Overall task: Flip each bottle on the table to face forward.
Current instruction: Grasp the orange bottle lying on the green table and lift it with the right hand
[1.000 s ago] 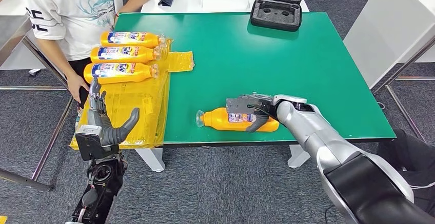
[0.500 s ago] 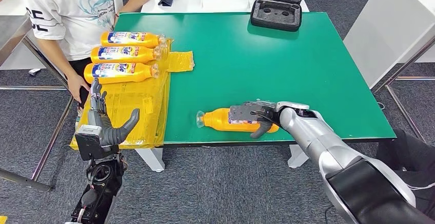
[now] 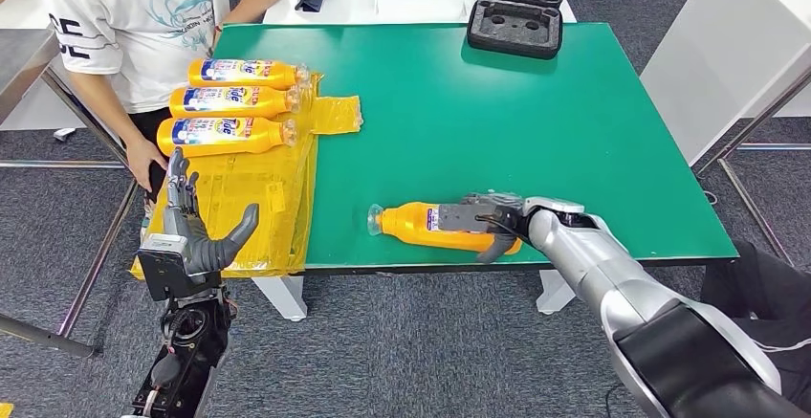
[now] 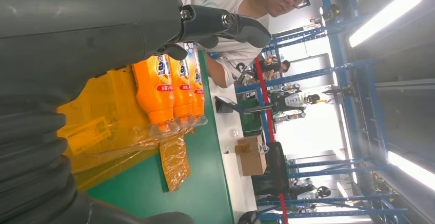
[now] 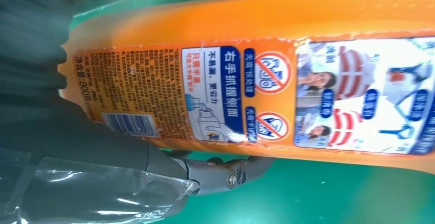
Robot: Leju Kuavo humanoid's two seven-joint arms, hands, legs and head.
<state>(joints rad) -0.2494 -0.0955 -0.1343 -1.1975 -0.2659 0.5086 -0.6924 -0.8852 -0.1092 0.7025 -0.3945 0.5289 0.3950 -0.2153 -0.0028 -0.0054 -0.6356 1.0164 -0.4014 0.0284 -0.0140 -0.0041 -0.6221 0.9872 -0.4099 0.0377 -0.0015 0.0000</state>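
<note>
**Right hand reaches for the last back-up bottle**

At nine o'clock, off the worktop's (image 3: 536, 102) near corner, the left hand (image 3: 191, 231) is raised with its fingers (image 3: 178, 181) spread and nothing in them, likely parked clear of the work. At ten o'clock three orange bottles (image 3: 228, 102) lie side by side on yellow plastic sheeting (image 3: 244, 208), front labels up and caps toward three o'clock; these look finished. A person (image 3: 143, 26) stands just beside them at eleven o'clock.

Near the front edge, at five o'clock, a fourth bottle (image 3: 430, 225) lies alone, cap toward nine o'clock. The right hand (image 3: 490, 222) is at its base end, fingers (image 5: 225, 172) not yet closed round the body. The right wrist view shows the back label (image 5: 231, 96) with barcode facing up, so this reach probably prepares a roll to bring the front up.
</note>
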